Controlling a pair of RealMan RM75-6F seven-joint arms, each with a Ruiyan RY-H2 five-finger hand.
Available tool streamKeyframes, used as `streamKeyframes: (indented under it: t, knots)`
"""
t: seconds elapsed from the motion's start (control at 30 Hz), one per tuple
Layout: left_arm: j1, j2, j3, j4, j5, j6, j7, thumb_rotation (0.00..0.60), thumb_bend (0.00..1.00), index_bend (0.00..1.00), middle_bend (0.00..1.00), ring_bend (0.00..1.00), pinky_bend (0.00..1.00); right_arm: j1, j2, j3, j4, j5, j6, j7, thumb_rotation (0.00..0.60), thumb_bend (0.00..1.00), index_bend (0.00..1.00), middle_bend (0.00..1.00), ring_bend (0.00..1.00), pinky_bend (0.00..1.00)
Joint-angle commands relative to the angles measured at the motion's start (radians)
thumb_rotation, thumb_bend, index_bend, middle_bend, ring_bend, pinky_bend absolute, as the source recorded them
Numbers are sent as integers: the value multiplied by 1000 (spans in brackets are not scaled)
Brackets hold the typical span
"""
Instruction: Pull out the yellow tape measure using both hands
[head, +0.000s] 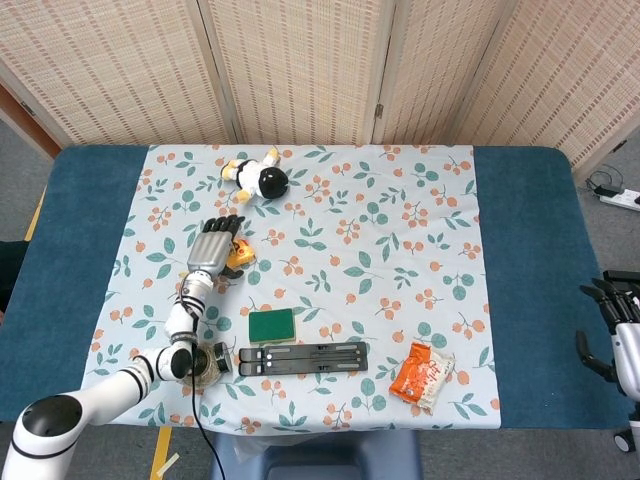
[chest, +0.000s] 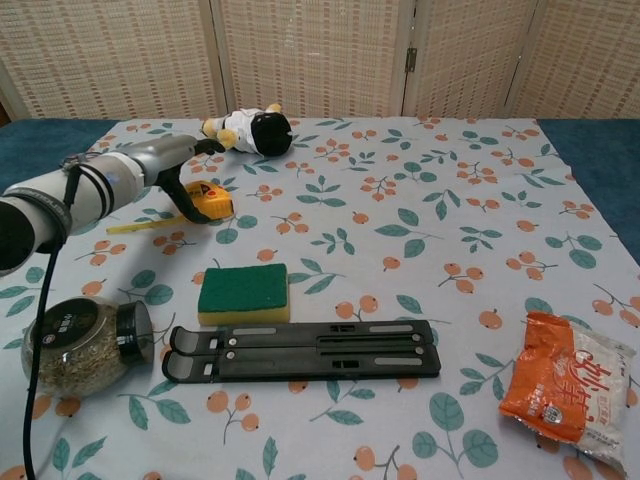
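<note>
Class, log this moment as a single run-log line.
left hand: over yellow tape measure, grasp unclear | right hand: open, off table's right edge | blade: short length out

My left hand (head: 213, 249) has a silver-grey metal back and black fingers (head: 228, 222). Behind it my left arm (chest: 75, 190) runs in glossy white and grey segments parted by black bands, and a thin black cable (chest: 42, 300) hangs along it. My right hand (head: 622, 335) shows black fingers over a pale grey-white palm
</note>
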Motion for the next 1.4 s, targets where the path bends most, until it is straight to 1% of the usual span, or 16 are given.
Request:
streamKeyframes:
  t: [0.03,0.2,0.3,0.37,0.5,0.77,1.2,1.3,1.4]
  knots:
    - [-18,-42,-15,78,-22,-18,-9,600,225,93,89,88,0,0,0,0,-1,1,0,-1,600,518,209,154,169,0]
    - [-29,-69,-48,159,-47,-13,-23,600,230,148,142,136,0,4,-3,1,-2,4,-9,-9,600,518,208,155,167,1]
    - [-36,-79,-59,194,-60,-21,-12,600,231,171,165,153,0,6,-5,1,-4,3,-13,-13,600,518,208,154,168,1]
    - [-40,-79,-63,196,-63,-36,-12,600,231,189,171,159,0,7,-5,1,-5,2,-13,-15,600,518,208,154,169,1]
    - [-39,-73,-47,184,-45,-55,-1,600,232,223,186,166,0,5,-3,1,-6,3,-12,-15,600,518,209,154,169,1]
    - [-50,-86,-53,201,-54,-76,14,600,236,321,265,219,0,-4,-1,-1,-1,11,-5,-4,600,519,208,156,166,1]
    - [-63,-84,-70,206,-65,-89,18,600,242,364,309,244,1,-2,-6,0,5,15,-13,-6,600,518,209,156,167,1]
    - [-64,-86,-69,213,-65,-95,19,600,266,389,332,259,5,-3,-7,1,5,17,-13,-6,600,518,209,156,168,1]
    - [-66,-91,-65,224,-59,-98,17,600,325,444,385,297,15,-5,-6,1,3,17,-11,-9,600,517,209,157,166,1]
